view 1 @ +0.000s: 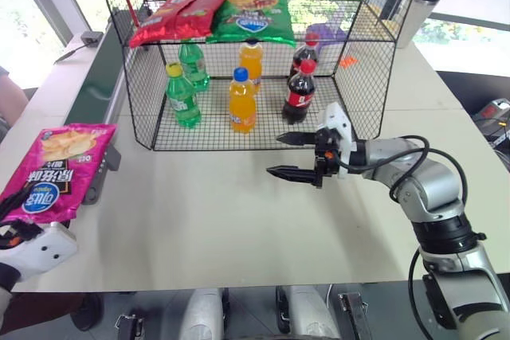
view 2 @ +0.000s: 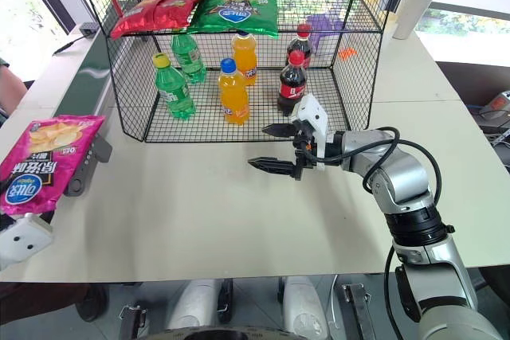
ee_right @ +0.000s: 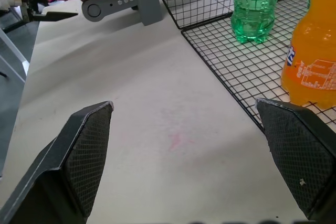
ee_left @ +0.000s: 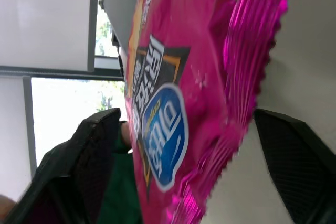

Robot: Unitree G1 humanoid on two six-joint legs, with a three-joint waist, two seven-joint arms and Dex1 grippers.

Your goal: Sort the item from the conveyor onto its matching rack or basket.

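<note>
step: closing on the pink snack bag (view 1: 56, 171) – left gripper (ee_left: 184, 171) should clamp the lower seam squarely so the glossy film cannot slip | jaws: apart, bag between them, grip not yet sure | bag: above the table's (view 1: 207, 212) left edge, by the conveyor (view 1: 100, 77) end | right gripper (view 1: 301, 155): wide apart, empty, before the rack (view 1: 151, 101)

Right arm bent across the desk middle; right gripper (view 1: 296, 155) points left, fingers spread wide, empty. Left gripper (ee_left: 184, 171) at the desk's left edge, fingers apart.
</note>
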